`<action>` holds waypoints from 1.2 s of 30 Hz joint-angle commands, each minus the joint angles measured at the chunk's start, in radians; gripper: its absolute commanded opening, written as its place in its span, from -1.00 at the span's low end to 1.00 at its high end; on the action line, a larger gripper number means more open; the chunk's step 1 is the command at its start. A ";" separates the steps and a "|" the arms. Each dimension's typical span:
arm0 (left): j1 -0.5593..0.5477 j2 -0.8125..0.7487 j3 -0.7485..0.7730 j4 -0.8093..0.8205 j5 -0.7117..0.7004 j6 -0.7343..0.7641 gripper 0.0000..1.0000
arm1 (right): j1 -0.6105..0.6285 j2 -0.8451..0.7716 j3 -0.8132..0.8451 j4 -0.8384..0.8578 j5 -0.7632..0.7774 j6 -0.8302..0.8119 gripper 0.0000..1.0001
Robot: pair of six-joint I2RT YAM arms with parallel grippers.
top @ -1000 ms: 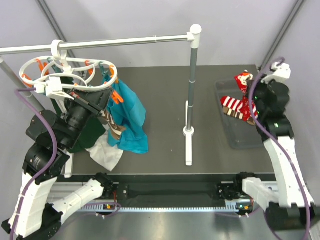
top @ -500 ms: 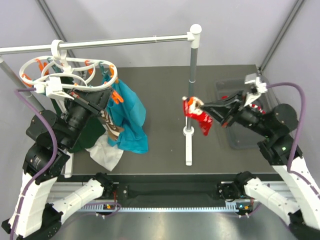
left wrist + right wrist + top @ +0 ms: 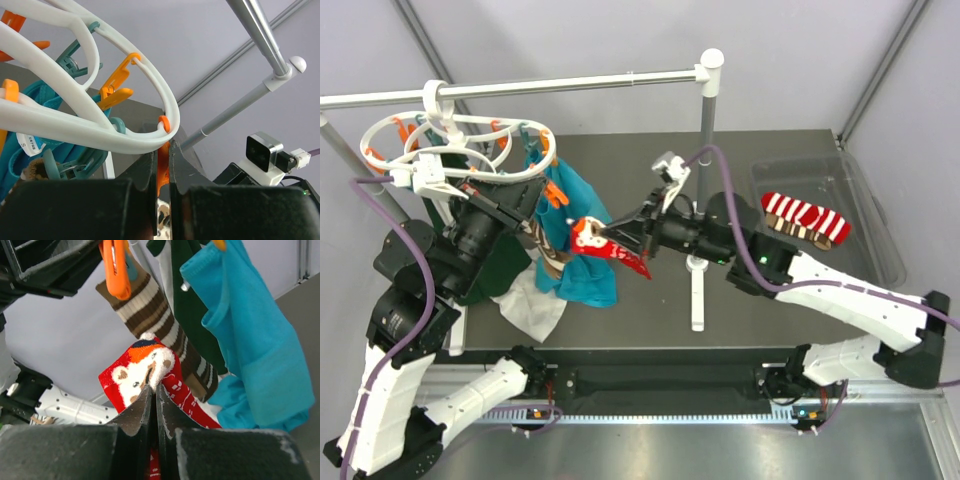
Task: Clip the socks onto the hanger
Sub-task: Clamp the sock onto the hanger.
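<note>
Two grippers are both holding something: my right gripper [image 3: 151, 387] is pinching the red sock [image 3: 134, 371] by its cuff, its length trailing down under the fingers; my left gripper [image 3: 162, 152] is squeezing shut on an orange clothespin [image 3: 161, 172] under the hanger [image 3: 125, 139] ring; the cuff is hanging just right of and below that peg, beside the clipped brown sock [image 3: 150, 315]; I'm judging the right arm needs to carry it up and left.

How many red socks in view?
2. One red sock is pinched in the right gripper near the hanger; another red sock lies in the clear bin. Others may be hidden.
</note>
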 commanded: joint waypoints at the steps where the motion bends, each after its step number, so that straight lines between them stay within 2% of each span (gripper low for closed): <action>1: 0.001 0.004 -0.012 0.002 0.015 -0.019 -1.00 | 0.072 0.056 0.131 0.133 0.144 0.017 -1.00; 5: 0.001 -0.002 -0.015 0.004 0.012 -0.024 -1.00 | 0.081 0.076 0.133 0.194 0.194 0.076 -1.00; 14: 0.001 -0.007 -0.022 0.004 0.018 -0.033 -1.00 | 0.081 0.058 0.116 0.201 0.231 0.076 -1.00; 36: 0.001 -0.005 -0.009 -0.002 0.019 -0.030 -1.00 | 0.081 0.062 0.122 0.216 0.213 0.083 -1.00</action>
